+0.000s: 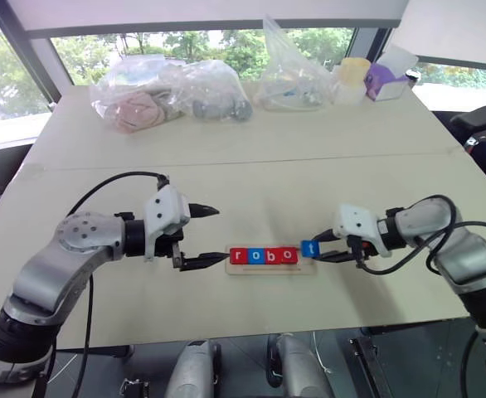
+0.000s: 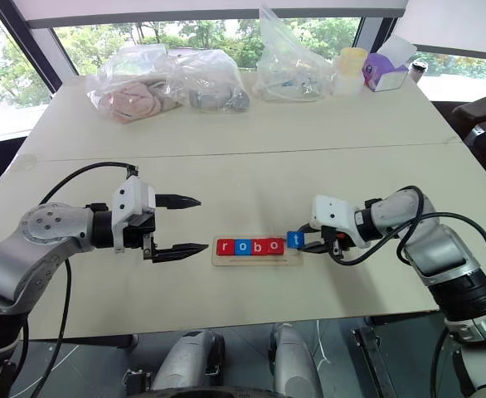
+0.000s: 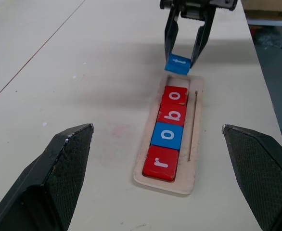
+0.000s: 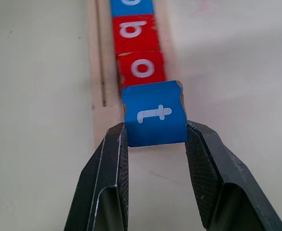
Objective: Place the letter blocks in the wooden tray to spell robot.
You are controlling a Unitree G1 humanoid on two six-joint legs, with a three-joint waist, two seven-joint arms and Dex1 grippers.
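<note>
Currently the right gripper (image 4: 155, 139) is clamped on the blue t block (image 4: 154, 113), gripping it by two opposite side faces, and holds it at the right-hand end of the wooden tray (image 1: 269, 268), which lies at lower centre of the head views. Four blocks already sit in the tray: a red r block (image 3: 161, 163), a blue o block (image 3: 167, 135), a red b block (image 3: 173, 113) and a red o block (image 3: 175, 95), leaving one slot free at the end nearest the t block. In the right wrist view the t block appears tilted, its leading edge lying over or against the red o block; whether it touches cannot be told. Risk one: if lowered at this tilt, the t block may ride up on its neighbour or lodge on the tray rim instead of seating flat. Risk two: sideways pressure could shove the seated row or slide the unrestrained tray across the table (image 1: 226, 166). Risk three: the fingers straddle the block and may foul the rim on descent. The left gripper (image 2: 177, 225) hovers left of the tray, fingers wide apart, holding nothing, so it offers the tray no support
</note>
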